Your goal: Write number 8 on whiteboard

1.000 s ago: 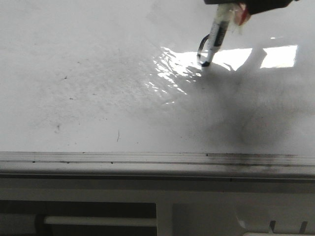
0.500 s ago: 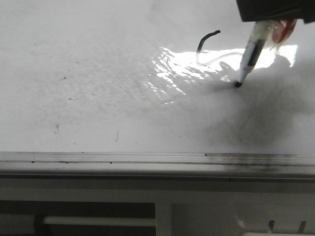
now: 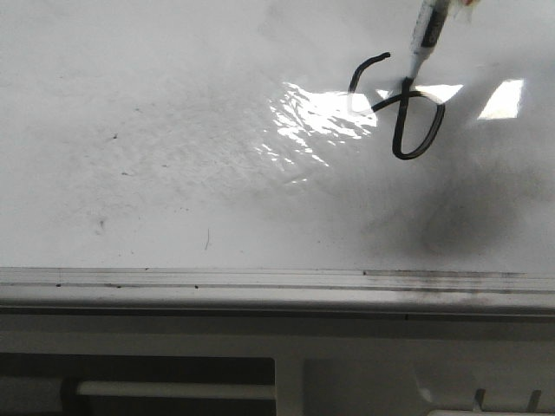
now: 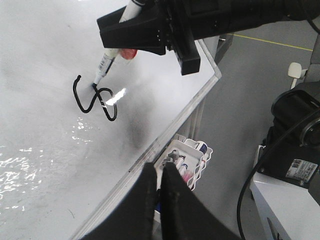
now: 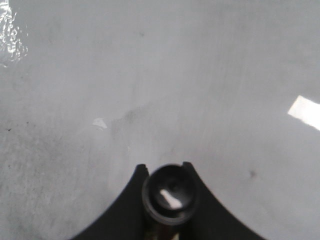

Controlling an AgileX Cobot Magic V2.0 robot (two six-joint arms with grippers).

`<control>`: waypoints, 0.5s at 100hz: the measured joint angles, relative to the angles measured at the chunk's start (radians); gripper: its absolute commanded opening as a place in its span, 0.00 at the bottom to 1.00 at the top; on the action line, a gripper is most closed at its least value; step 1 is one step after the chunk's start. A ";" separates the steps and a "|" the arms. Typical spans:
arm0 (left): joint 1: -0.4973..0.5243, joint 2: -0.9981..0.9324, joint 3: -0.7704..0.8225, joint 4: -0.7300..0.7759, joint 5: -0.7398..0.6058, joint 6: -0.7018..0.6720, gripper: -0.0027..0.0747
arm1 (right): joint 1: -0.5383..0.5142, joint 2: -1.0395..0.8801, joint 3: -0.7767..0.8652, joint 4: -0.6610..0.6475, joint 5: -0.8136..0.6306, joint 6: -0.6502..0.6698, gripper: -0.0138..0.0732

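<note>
The whiteboard (image 3: 173, 130) fills the front view, glossy, with grey smudges and glare. On it at the upper right is a black marker figure, an unfinished number 8 (image 3: 397, 130): a short hook on the left and one closed loop on the right. My right gripper (image 4: 125, 35) is shut on a black-and-white marker (image 3: 425, 35), and the marker's tip touches the board at the top of the loop. The figure also shows in the left wrist view (image 4: 74, 95). The right wrist view shows the marker's rear end (image 5: 170, 192) between the fingers. My left gripper (image 4: 159, 172) is shut and empty, off the board's edge.
A silver edge rail (image 3: 260, 279) runs along the board's near side. A white wire basket (image 4: 200, 150) holding spare markers hangs beside the board's edge, near my left gripper. A dark smudge (image 3: 425, 217) lies below the figure.
The marker tip ran from the hook's lower end down to the right, then curved back up, closing a loop. The right gripper has risen out of the front view's top edge.
</note>
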State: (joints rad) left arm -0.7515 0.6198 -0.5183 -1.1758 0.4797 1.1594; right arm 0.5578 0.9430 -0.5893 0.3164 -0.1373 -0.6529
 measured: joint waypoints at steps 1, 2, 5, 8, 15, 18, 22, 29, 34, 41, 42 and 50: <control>0.000 0.000 0.000 0.000 0.000 0.000 0.01 | 0.000 0.000 -0.002 0.000 -0.001 0.000 0.11; 0.000 0.000 0.000 0.000 0.000 0.000 0.01 | -0.002 0.002 -0.005 0.000 -0.002 -0.002 0.11; 0.000 0.000 0.000 0.000 0.000 0.000 0.01 | -0.002 0.002 -0.010 0.000 -0.004 -0.002 0.11; 0.000 0.000 0.000 0.000 0.000 0.000 0.01 | -0.002 0.004 -0.014 -0.002 -0.004 -0.004 0.11; 0.000 0.000 0.000 0.000 0.000 0.000 0.01 | -0.002 0.008 -0.021 -0.002 -0.008 -0.007 0.11; 0.000 0.000 0.000 0.000 0.000 0.000 0.01 | -0.002 0.012 -0.023 -0.002 -0.010 -0.007 0.11; 0.000 0.000 0.000 0.000 0.000 0.000 0.01 | -0.002 0.014 -0.028 -0.002 -0.013 -0.010 0.11; 0.000 0.000 0.000 0.000 0.000 0.000 0.01 | -0.002 0.023 -0.037 -0.004 -0.013 -0.010 0.11; 0.000 0.000 0.000 0.000 0.002 0.000 0.01 | -0.002 0.029 -0.044 -0.004 -0.015 -0.010 0.11; 0.000 0.000 0.000 0.000 0.006 0.000 0.01 | -0.002 0.037 -0.057 -0.004 -0.015 -0.010 0.11; 0.000 0.000 0.000 0.000 0.007 0.000 0.01 | -0.002 0.039 -0.060 -0.004 -0.015 -0.010 0.11; 0.000 0.000 0.000 0.000 0.017 0.000 0.01 | -0.002 0.043 -0.068 -0.005 -0.010 -0.010 0.11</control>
State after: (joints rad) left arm -0.7515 0.6198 -0.5183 -1.1758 0.4971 1.1594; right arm 0.5557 0.9860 -0.6574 0.3113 -0.1474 -0.6626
